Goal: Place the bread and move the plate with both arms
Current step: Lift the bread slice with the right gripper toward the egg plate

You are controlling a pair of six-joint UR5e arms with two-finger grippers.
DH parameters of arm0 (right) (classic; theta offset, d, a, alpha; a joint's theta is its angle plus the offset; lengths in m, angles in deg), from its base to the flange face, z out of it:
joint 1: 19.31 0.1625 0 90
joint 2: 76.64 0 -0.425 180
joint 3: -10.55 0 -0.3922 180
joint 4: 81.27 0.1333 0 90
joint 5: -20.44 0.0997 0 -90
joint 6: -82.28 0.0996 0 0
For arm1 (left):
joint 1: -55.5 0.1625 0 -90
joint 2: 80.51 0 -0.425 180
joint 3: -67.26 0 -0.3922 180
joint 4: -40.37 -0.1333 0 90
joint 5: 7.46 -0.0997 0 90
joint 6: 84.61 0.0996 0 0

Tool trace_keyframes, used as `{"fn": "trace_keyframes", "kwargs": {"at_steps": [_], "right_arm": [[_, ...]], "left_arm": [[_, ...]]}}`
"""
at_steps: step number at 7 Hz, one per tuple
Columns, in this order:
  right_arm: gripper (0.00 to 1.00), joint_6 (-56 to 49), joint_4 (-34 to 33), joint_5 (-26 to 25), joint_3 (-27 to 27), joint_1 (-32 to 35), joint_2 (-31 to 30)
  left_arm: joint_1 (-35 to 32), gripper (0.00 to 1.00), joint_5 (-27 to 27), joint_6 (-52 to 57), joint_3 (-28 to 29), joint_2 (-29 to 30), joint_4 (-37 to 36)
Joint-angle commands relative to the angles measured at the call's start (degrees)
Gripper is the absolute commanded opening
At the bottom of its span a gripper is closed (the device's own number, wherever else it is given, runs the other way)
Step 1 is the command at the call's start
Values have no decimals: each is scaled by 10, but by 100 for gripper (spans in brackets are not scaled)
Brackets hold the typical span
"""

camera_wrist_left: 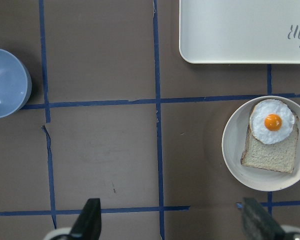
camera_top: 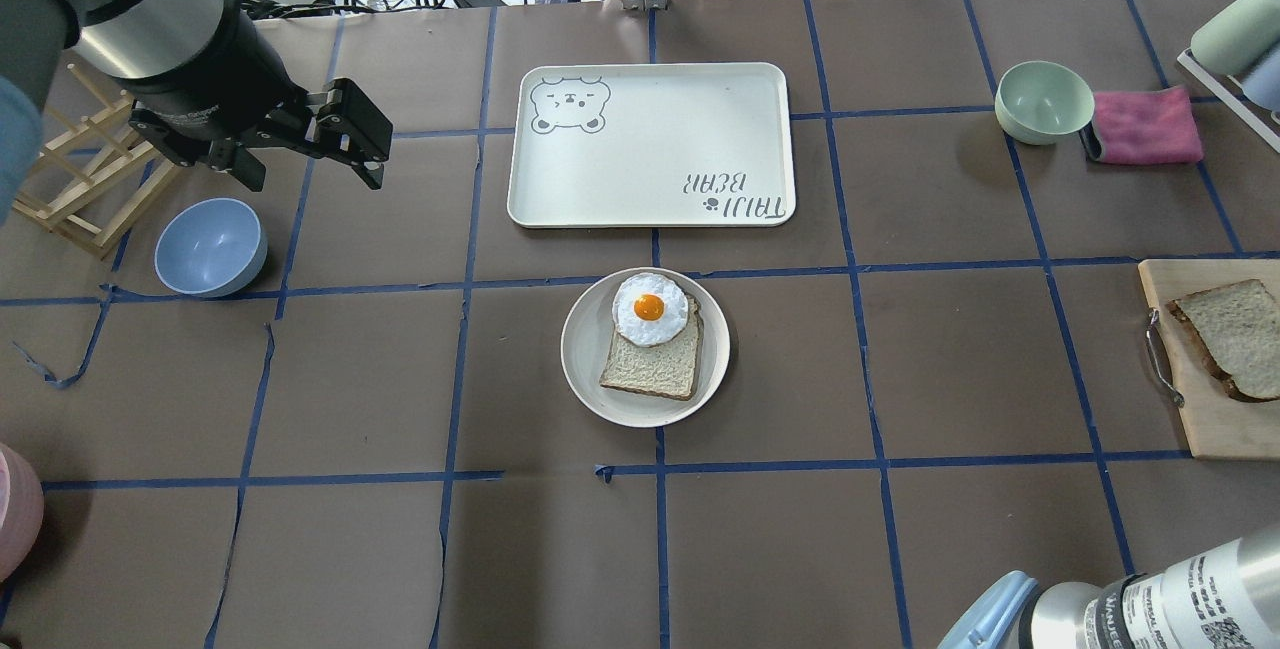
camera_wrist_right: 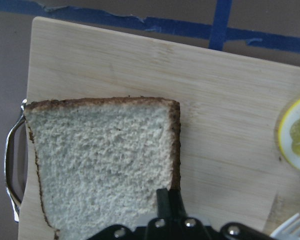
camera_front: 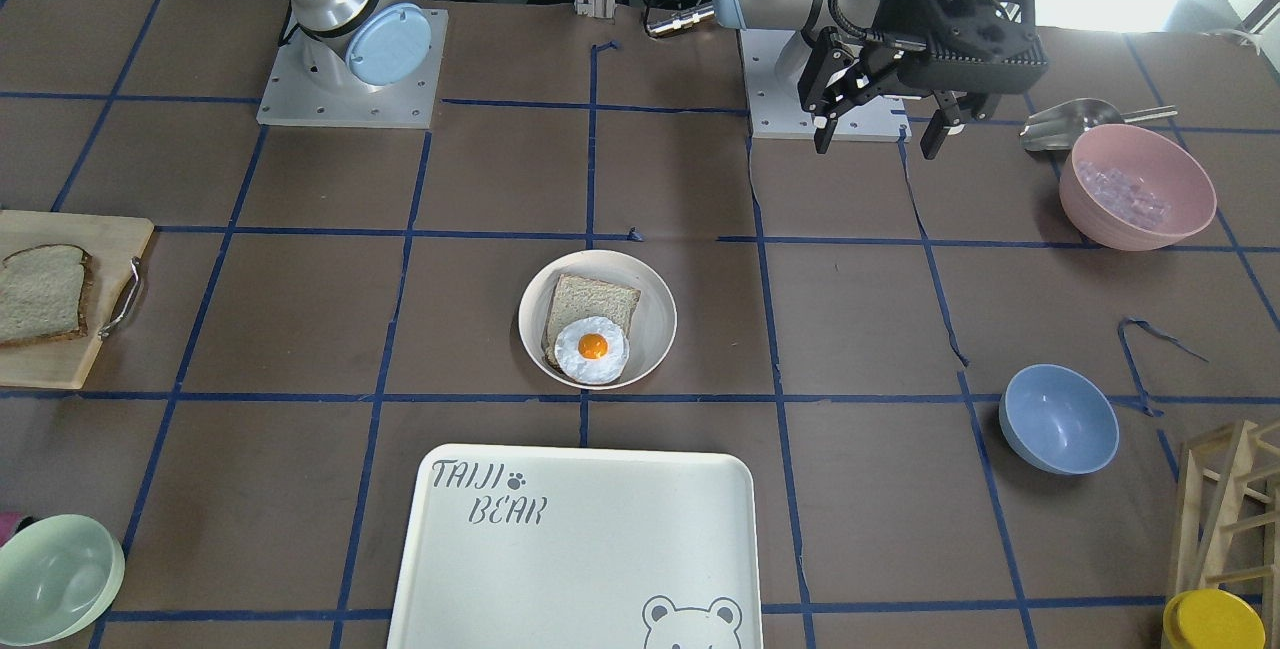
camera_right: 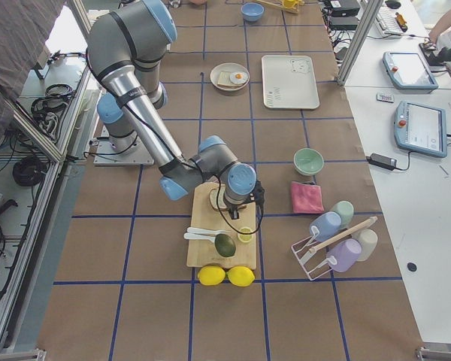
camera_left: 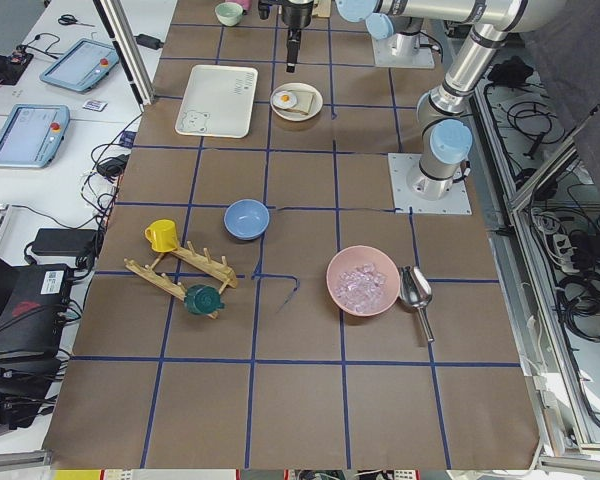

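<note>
The bread [camera_wrist_right: 100,160], a large dark-crusted slice, lies on a wooden cutting board [camera_wrist_right: 230,100] at the table's right end; it also shows in the overhead view [camera_top: 1235,329] and the front view [camera_front: 40,294]. My right gripper [camera_wrist_right: 168,200] is low over the board, its fingers closed together on the crust at the slice's right edge. The plate [camera_top: 585,349] sits mid-table and holds a smaller slice and a fried egg [camera_top: 649,308]. My left gripper [camera_top: 300,154] hangs open and empty, high and far left of the plate [camera_wrist_left: 235,160].
The TAIJI BEAR tray [camera_top: 650,144] lies just beyond the plate. A blue bowl [camera_top: 210,247] and a wooden rack [camera_top: 80,189] are under the left arm. A green bowl [camera_top: 1043,101] and a pink cloth [camera_top: 1145,126] are far right. A lemon slice [camera_wrist_right: 297,135] lies on the board.
</note>
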State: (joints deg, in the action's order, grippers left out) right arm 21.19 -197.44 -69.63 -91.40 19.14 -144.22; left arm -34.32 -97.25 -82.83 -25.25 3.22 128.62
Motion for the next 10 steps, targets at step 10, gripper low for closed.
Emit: {"fn": "trace_keyframes", "kwargs": {"at_steps": [10], "right_arm": [[0,485,240,101,163,464,-98]], "left_arm": [[-2,100,0,1,0,-1,3]]}}
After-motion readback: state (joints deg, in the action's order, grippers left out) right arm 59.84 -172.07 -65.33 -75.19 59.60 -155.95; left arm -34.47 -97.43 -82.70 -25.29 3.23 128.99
